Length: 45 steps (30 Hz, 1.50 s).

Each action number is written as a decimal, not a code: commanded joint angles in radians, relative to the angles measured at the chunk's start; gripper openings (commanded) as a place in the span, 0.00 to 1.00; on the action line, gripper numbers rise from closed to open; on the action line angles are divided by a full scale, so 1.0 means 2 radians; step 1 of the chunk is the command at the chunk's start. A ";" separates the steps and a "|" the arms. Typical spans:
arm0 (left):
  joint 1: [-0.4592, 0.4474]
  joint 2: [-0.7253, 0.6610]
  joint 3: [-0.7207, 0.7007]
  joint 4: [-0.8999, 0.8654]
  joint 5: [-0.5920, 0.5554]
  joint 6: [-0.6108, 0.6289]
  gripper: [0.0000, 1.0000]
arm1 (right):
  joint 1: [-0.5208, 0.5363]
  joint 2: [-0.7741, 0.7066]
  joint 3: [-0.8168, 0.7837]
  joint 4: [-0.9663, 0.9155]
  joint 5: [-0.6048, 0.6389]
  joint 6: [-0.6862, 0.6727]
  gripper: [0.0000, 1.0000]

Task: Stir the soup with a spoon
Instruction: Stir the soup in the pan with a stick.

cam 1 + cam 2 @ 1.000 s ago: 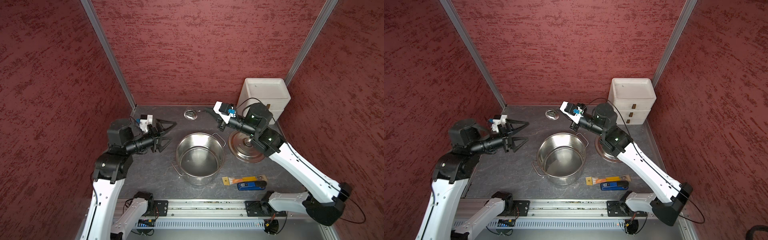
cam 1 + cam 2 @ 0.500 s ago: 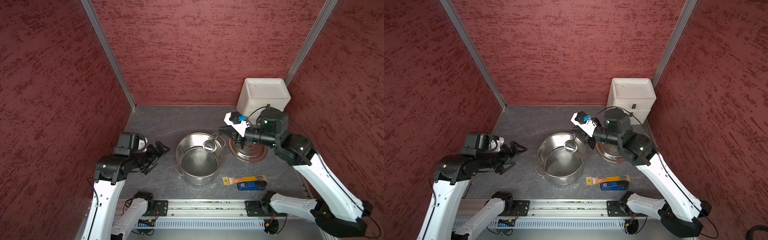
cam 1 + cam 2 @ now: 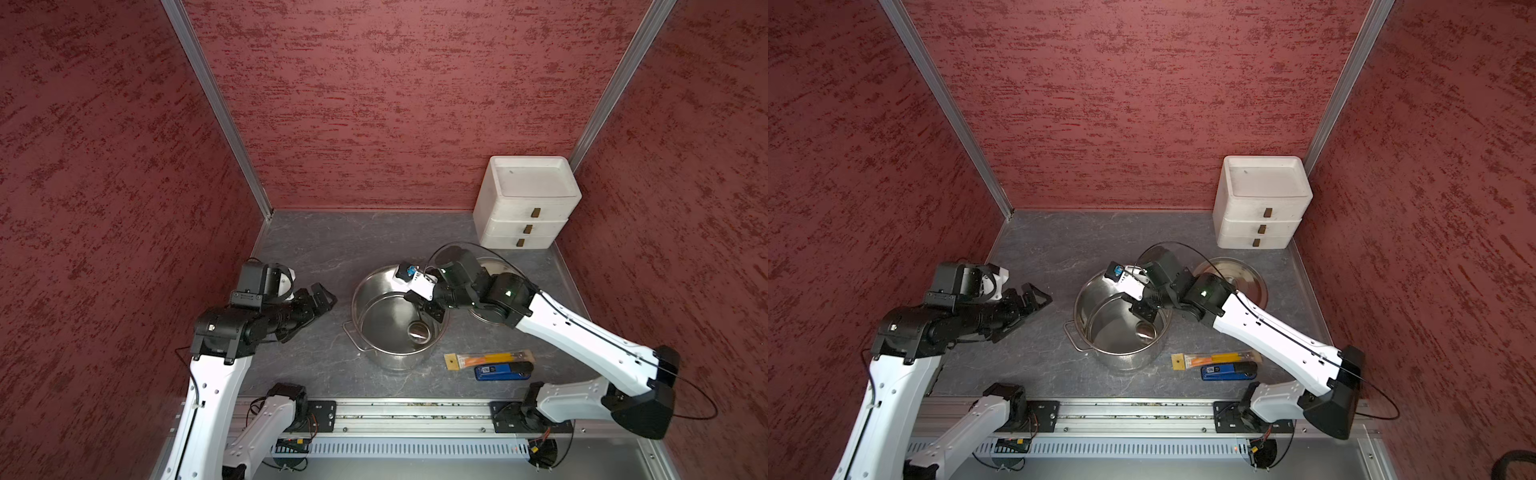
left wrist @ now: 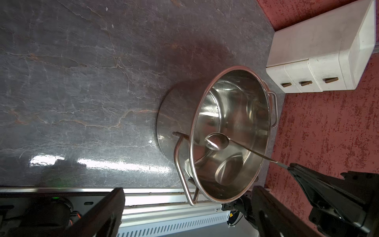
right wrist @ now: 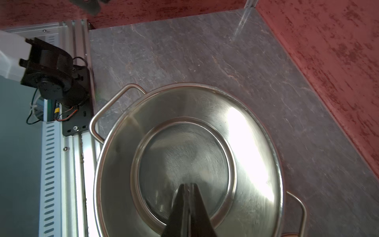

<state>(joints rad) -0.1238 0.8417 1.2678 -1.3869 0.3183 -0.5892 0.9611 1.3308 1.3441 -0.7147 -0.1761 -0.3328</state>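
A steel pot (image 3: 365, 291) (image 3: 1086, 299) stands mid-table; its bare shiny bottom shows and no soup is visible. My right gripper (image 3: 430, 311) (image 3: 1144, 311) reaches over the pot's right rim, shut on the thin handle of the spoon (image 4: 217, 141). The spoon's round bowl (image 3: 419, 330) (image 3: 1145, 330) hangs low inside the pot near its front right wall. In the right wrist view the shut gripper (image 5: 188, 185) points down at the pot bottom (image 5: 184, 147) and mostly hides the spoon. My left gripper (image 3: 320, 297) (image 3: 1034, 297) (image 4: 188, 190) is open and empty, left of the pot.
The pot's lid (image 3: 492, 266) (image 3: 1241, 282) lies flat right of the pot, partly under my right arm. A white three-drawer box (image 3: 525, 208) fills the back right corner. An orange-and-yellow packaged tool (image 3: 488, 359) and a blue-and-black gadget (image 3: 503, 371) lie front right.
My right gripper carried the spoon from the back of the table over the pot and lowered its bowl inside. My left arm drew back and sank left of the pot.
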 commanded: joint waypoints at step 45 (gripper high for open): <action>-0.001 -0.021 0.011 0.015 -0.041 0.024 1.00 | -0.100 -0.040 -0.037 0.042 -0.036 -0.027 0.00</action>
<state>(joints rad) -0.1238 0.7933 1.2774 -1.3926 0.2432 -0.5598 0.7616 1.3041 1.3056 -0.5934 -0.1978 -0.4252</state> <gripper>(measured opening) 0.998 0.059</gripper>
